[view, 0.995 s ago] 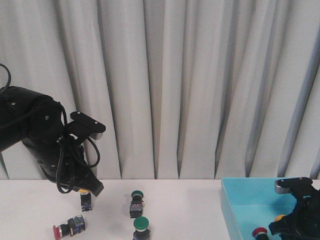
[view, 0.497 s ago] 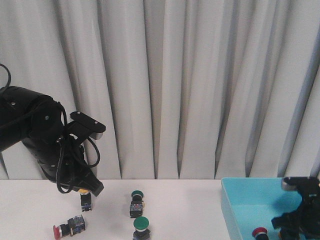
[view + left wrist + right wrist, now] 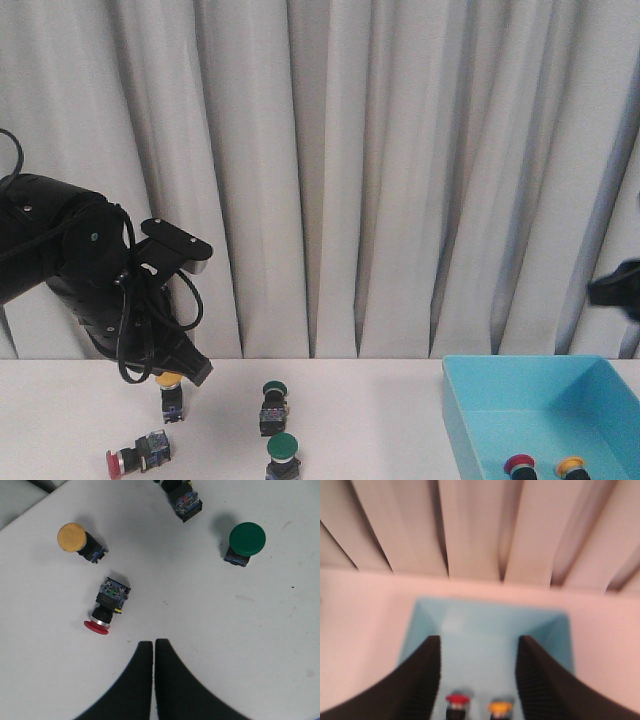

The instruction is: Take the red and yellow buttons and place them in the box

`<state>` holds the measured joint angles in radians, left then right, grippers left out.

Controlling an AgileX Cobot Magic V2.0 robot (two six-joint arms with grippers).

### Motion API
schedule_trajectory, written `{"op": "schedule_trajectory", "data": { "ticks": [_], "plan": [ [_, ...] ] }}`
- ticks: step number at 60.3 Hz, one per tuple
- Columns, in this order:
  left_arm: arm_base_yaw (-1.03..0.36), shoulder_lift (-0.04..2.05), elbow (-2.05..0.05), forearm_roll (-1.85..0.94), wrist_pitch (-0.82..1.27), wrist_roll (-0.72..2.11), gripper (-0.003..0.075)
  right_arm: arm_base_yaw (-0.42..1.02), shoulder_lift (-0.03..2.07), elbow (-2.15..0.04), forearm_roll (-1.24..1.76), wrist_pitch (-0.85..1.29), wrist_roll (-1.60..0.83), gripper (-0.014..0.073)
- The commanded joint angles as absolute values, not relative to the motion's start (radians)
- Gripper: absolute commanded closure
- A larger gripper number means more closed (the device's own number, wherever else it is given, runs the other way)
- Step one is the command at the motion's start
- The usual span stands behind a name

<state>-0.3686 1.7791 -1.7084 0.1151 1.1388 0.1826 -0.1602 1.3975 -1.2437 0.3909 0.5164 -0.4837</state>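
Front view: the box (image 3: 480, 400) sat at the bench's right edge, holding a red button (image 3: 519, 464) and a yellow button (image 3: 571, 465), both cut off. Left wrist view: left gripper (image 3: 154, 652) pinched together, empty; loose yellow-capped button (image 3: 80, 541), red-capped button (image 3: 106, 609). Right wrist view, blurred: right gripper (image 3: 477, 670) spread apart above the box.

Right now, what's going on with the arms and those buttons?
Left gripper shut, empty, above table. Right gripper open over light-blue plastic box. Red-capped button and yellow-capped button inside. Four more wait on table.
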Motion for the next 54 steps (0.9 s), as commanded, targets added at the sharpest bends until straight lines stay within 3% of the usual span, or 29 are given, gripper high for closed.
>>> {"op": "schedule_trajectory", "data": {
  "ticks": [1,6,17,32,54],
  "plan": [
    [-0.370,1.726,-1.734,0.120,1.090,0.169,0.0726,-0.167,1.257,-1.273,0.443,0.464,-0.558,0.0452],
    [-0.370,1.715,-1.734,0.122,1.067,0.169,0.0726,-0.167,1.172,-1.273,0.451,0.473,-0.566,0.0611],
    [-0.346,1.596,-1.734,0.157,0.964,0.139,0.0726,-0.144,1.043,-1.273,0.461,0.472,-0.567,0.0602],
    [-0.257,1.356,-1.724,0.134,0.855,0.080,0.0726,0.043,0.954,-1.270,0.409,0.450,-0.619,0.0599],
    [-0.257,1.069,-1.412,0.112,0.596,0.072,0.0726,0.141,0.938,-1.270,0.368,0.404,-0.618,0.0599]
  ]
}}
